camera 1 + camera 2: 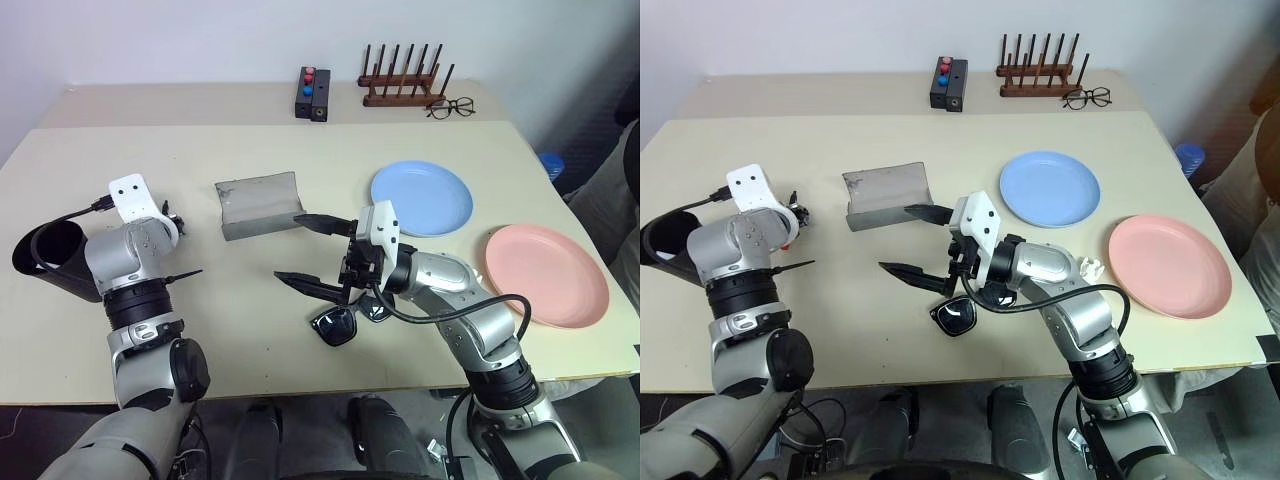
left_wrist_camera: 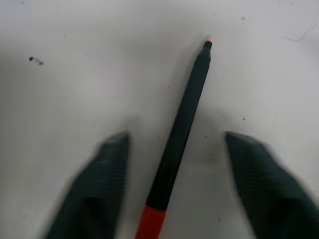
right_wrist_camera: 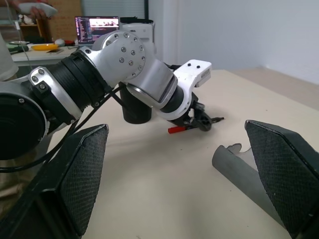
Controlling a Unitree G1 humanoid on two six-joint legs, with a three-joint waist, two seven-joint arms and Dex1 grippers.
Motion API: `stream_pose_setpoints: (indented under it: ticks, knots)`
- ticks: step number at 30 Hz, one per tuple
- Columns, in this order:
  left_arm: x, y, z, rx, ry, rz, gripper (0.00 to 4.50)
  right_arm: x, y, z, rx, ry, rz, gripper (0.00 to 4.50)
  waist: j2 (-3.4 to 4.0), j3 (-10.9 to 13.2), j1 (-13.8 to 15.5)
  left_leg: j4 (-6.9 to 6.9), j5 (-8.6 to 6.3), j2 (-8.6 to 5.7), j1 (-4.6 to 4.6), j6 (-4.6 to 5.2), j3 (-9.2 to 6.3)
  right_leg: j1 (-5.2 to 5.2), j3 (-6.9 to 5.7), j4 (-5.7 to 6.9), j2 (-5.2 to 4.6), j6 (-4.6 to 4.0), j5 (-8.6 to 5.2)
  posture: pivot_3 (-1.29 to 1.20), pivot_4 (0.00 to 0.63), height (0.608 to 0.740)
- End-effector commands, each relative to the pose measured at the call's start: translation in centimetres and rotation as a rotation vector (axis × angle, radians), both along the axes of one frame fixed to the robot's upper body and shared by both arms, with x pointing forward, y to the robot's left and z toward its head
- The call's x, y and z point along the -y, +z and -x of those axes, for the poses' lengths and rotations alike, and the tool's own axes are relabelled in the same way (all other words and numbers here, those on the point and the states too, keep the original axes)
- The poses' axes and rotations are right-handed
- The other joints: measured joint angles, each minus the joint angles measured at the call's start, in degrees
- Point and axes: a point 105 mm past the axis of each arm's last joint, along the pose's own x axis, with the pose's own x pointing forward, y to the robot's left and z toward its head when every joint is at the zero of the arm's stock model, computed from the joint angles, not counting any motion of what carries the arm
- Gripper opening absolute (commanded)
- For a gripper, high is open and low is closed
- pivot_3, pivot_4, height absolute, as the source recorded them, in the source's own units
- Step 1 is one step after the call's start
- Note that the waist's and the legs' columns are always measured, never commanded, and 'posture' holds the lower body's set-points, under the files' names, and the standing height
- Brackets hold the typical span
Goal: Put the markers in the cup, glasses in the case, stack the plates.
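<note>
A black and red marker [image 2: 179,124] lies on the table between the fingers of my left gripper [image 2: 175,142], which is open and straddles it without touching. The black cup [image 1: 45,258] stands just left of that arm. The open grey case [image 1: 258,205] sits mid-table. My right gripper [image 1: 310,254] hovers open and empty, pointing left, in front of the case. The black sunglasses [image 1: 340,324] lie on the table under the right wrist. The light blue plate [image 1: 421,197] and the salmon pink plate [image 1: 546,275] lie side by side on the right, not stacked.
At the back stand a wooden peg rack [image 1: 402,85], thin-wire spectacles [image 1: 450,106] and a black box with red and blue buttons [image 1: 313,92]. A small white scrap [image 1: 1090,267] lies beside the pink plate. The table's front edge runs close under both arms.
</note>
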Motion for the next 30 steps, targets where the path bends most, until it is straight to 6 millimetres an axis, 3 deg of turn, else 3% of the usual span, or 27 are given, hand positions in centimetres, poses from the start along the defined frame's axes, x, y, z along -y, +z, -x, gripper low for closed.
stream_pose_setpoints:
  ticks: [1,3,11,15,18,21,24,30]
  knots:
    - [0.1,1.1,-0.3,0.029,-0.005,-0.012,1.03,0.0,1.1,0.7,0.049,0.017,-0.022,4.5,0.0,0.0,0.0,0.0,0.0,0.0,0.0,0.0,0.0,0.0,0.0,0.0,0.0,0.0,0.0,0.0,0.15,0.74]
    - [0.3,1.1,-0.3,0.028,-0.013,-0.009,0.07,0.0,1.1,0.7,0.047,0.019,-0.02,4.5,0.0,0.0,0.0,0.0,0.0,0.0,0.0,0.0,0.0,0.0,0.0,0.0,0.0,0.0,0.0,0.0,0.15,0.74]
    - [1.4,3.3,-1.1,0.17,-0.087,-0.078,0.07,0.0,1.0,0.8,0.045,0.026,-0.012,4.5,0.0,0.0,0.0,0.0,0.01,0.0,0.0,-0.01,0.0,0.01,0.0,0.0,0.0,0.0,0.0,0.0,0.15,0.74]
    - [3.0,8.8,-1.1,0.486,-0.154,-0.19,0.07,0.1,0.9,0.8,0.045,0.027,-0.007,4.5,0.0,0.0,0.1,-0.01,0.01,0.0,-0.01,-0.01,0.0,0.0,0.0,-0.01,-0.01,0.0,0.0,0.0,0.15,0.74]
    - [2.8,12.8,0.8,0.736,-0.11,-0.276,0.07,0.0,0.9,0.8,0.044,0.028,-0.004,4.5,0.0,0.0,0.1,-0.01,0.01,0.0,-0.02,-0.02,0.01,0.0,0.0,-0.01,-0.02,-0.01,0.0,0.0,0.15,0.74]
    - [1.7,14.8,3.3,0.847,-0.019,-0.452,0.07,0.0,0.8,0.9,0.041,0.028,-0.003,4.5,0.01,0.0,-0.1,-0.04,0.01,0.0,0.0,-0.02,0.04,0.0,0.02,-0.02,-0.03,-0.01,0.0,0.0,0.15,0.74]
    - [0.6,16.9,7.7,0.956,0.113,-0.693,0.07,0.1,0.5,0.9,0.032,0.028,-0.002,4.5,0.01,0.0,-0.1,-0.06,0.01,0.01,0.01,-0.01,0.05,-0.01,0.03,-0.01,-0.02,-0.01,0.0,0.0,0.15,0.74]
    - [-1.5,15.0,12.2,0.856,0.211,-0.874,0.07,0.1,0.6,0.9,0.03,0.039,-0.01,4.5,0.01,0.0,0.4,0.05,0.01,0.0,0.01,-0.01,0.05,0.07,0.03,-0.03,-0.04,-0.07,-0.02,0.0,0.15,0.74]
